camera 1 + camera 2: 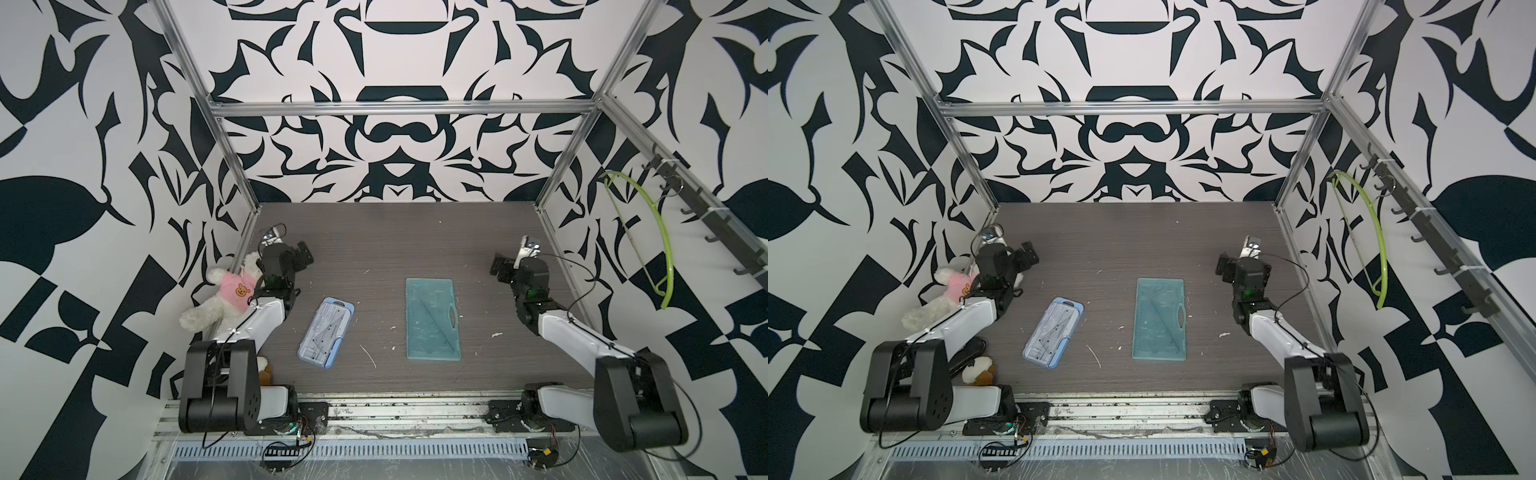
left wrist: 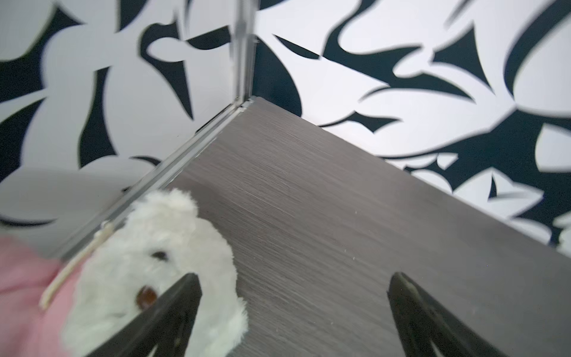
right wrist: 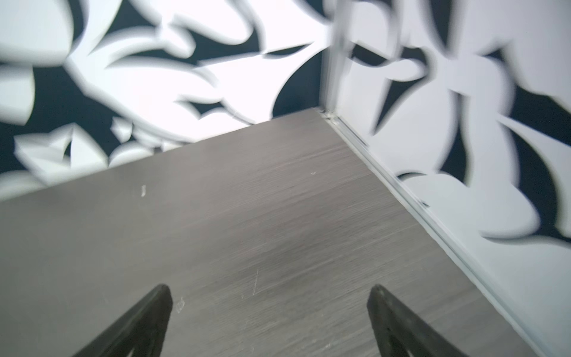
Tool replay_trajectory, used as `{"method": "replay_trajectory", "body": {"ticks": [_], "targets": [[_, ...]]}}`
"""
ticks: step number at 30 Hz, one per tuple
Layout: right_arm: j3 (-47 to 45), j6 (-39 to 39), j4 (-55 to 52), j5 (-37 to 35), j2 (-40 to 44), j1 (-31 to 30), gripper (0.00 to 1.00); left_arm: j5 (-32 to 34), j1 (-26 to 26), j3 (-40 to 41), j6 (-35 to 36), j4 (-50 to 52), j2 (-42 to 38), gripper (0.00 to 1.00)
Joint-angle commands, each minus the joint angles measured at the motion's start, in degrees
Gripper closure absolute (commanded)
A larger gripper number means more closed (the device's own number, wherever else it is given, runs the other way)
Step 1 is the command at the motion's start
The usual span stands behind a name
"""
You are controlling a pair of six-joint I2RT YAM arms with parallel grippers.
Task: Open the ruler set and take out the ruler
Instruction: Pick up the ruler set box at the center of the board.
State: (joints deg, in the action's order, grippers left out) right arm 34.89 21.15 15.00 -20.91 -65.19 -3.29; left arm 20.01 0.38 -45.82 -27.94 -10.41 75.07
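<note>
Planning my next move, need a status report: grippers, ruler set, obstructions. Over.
Left gripper open, empty, beside the teddy bear. Right gripper open, empty. Teal ruler set and blue ruler set lying flat, look closed, untouched. Nothing blocking either.

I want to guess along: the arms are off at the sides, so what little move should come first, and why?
Probably the right gripper should swing over the teal case, which lies nearest it and looks shut. Both it and the left gripper are open, empty, and away from the case.
</note>
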Motion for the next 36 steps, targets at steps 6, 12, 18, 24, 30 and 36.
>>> {"method": "replay_trajectory", "body": {"ticks": [6, 12, 18, 24, 30, 36], "targets": [[1.9, 5.7, -15.1, 4.1, 9.1, 0.6, 0.10, -17.0, 1.1, -10.4, -10.7, 21.6, 5.7, 0.01], [6.7, 5.2, -24.6, 9.3, 8.6, 0.5, 0.13, -27.1, -3.4, -12.0, -7.2, 19.2, 7.5, 0.01], [11.4, 9.3, -33.9, 14.5, 4.6, -1.9, 0.16, -22.1, -16.4, -15.3, 1.4, 25.7, 5.8, 0.01], [17.7, 10.8, -45.3, 10.7, 0.9, -12.1, 0.17, -18.0, -29.5, -16.4, 1.3, 35.0, 3.3, 0.01], [20.6, 14.7, -55.4, 12.6, -1.1, -15.7, 0.20, -17.8, -40.3, -19.1, -4.8, 44.7, 4.8, 0.01], [18.8, 15.7, -59.2, 5.4, -0.6, -15.4, 0.21, -15.5, -51.4, -24.6, -6.5, 49.7, 11.3, 0.01]]}}
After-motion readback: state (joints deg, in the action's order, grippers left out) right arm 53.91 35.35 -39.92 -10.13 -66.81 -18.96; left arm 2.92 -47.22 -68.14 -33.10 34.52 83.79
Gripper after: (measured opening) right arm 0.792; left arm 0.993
